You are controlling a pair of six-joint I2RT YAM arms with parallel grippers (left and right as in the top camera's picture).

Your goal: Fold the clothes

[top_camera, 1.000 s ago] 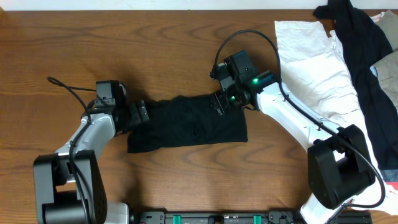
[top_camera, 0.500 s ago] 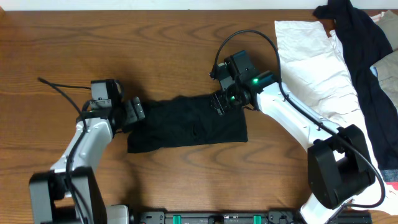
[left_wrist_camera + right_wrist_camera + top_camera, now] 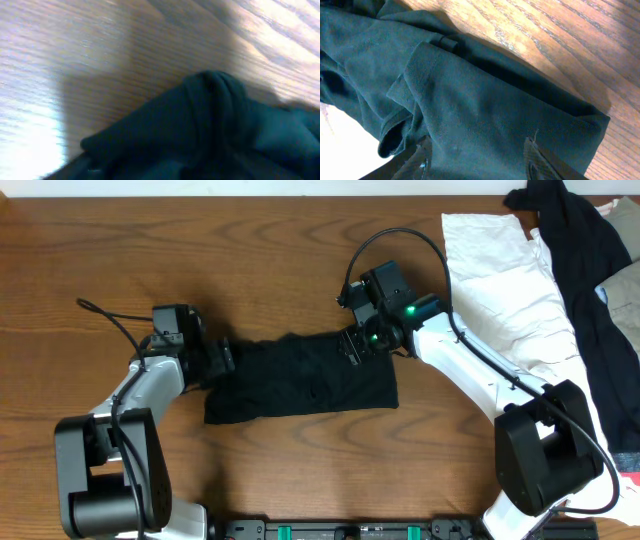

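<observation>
The clothes, a black shirt [image 3: 310, 380], lie folded into a long band across the middle of the table. My left gripper [image 3: 224, 358] is at the band's left end. In the blurred left wrist view, bunched dark fabric [image 3: 210, 130] fills the lower part and hides the fingers. My right gripper [image 3: 356, 345] hovers over the band's upper right corner. In the right wrist view its fingers [image 3: 422, 157] stand wide apart, open, with flat fabric [image 3: 485, 100] lying under them. No logo shows.
A large white wrinkled cloth [image 3: 510, 290] lies at the right of the wooden table [image 3: 250, 250]. Another black garment [image 3: 585, 250] is draped over it, and a beige item [image 3: 625, 285] sits at the right edge. The left arm's cable [image 3: 110, 320] loops over the table.
My left arm drew a little to the left and has come back against the shirt's left end. The right arm and the shirt have not moved.
</observation>
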